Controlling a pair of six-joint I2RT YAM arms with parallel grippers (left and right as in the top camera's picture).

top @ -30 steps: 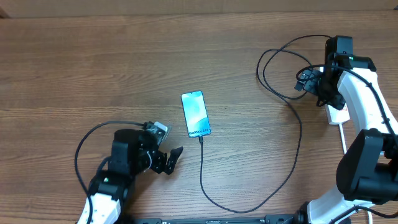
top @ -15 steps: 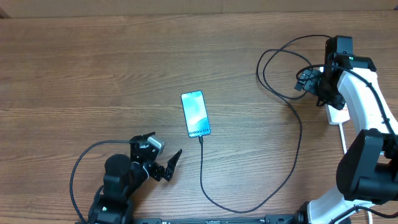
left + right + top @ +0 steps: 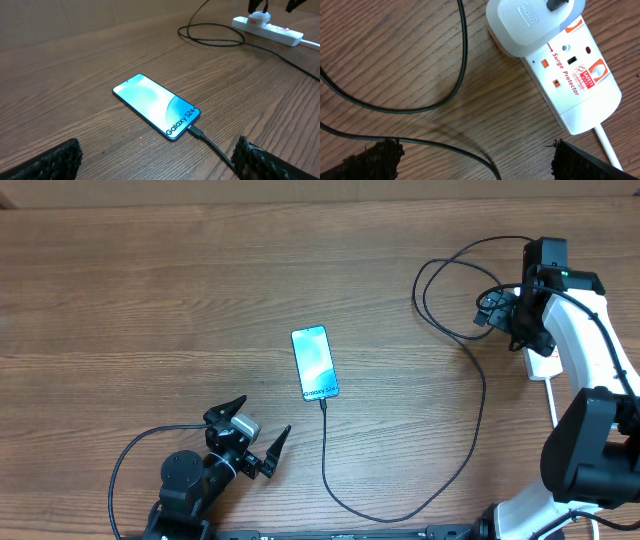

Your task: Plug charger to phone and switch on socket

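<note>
Left gripper (image 3: 264, 416), jaws apart and empty, backs away from phone (image 3: 315, 363) at table centre, charger (image 3: 325, 450) tip seated in it. Right gripper (image 3: 472, 149), jaws apart, stays above socket (image 3: 570, 85) at right. Plugging looks done; switch likely next.

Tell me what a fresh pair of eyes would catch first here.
The lit phone lies mid-table, its light blue Galaxy screen facing up, with the black charger cable plugged into its near end. At the far right, the white socket strip carries a white adapter in its end outlet.
</note>
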